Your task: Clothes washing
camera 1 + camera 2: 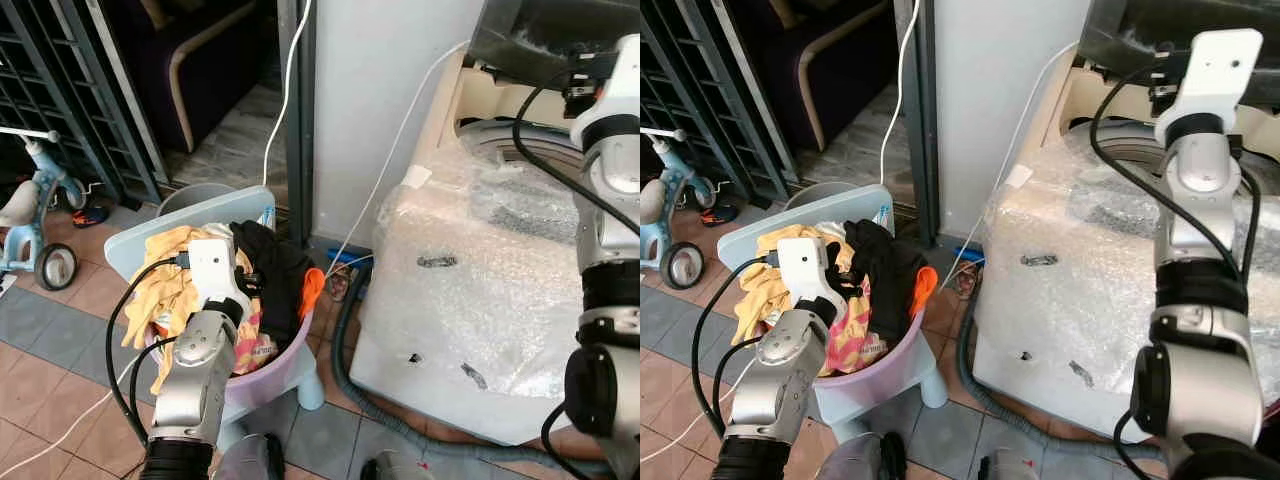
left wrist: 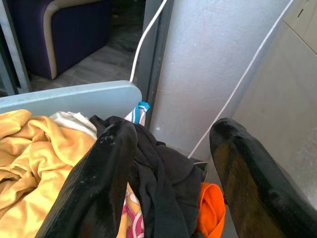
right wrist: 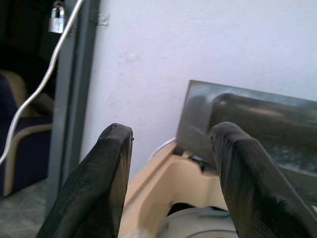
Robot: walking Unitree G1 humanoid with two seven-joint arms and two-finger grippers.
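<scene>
**Laundry basket beside a wrapped washer, both end effectors spread and empty**

1 washing machine (image 1: 470, 300) stands on the robot's right, its cream body sheathed in clear bubble wrap, its dark lid (image 3: 257, 129) raised over the open drum. 1 grey hose (image 1: 400, 420) curls along the tiled floor (image 1: 60, 330) at its base. Just left of it, 1 lilac laundry basket (image 1: 275, 370) sits on 1 pale blue stool (image 1: 180, 215), heaped with clothes: 1 yellow garment (image 1: 165, 275) on the left, 1 black garment (image 1: 270, 260) in the middle, 1 orange piece (image 1: 312, 290) at the right rim, and 1 pink patterned piece (image 1: 850, 340) lower down.

The left end effector (image 2: 173, 173) hovers just above the heap, its 2 fingers spread apart and gripping nothing, with the black garment directly between and under them. The right end effector (image 3: 171, 173) is raised near the washer's lid, well apart from the basket, fingers likewise spread and empty.

1 child's tricycle (image 1: 35, 215) stands far left.
</scene>
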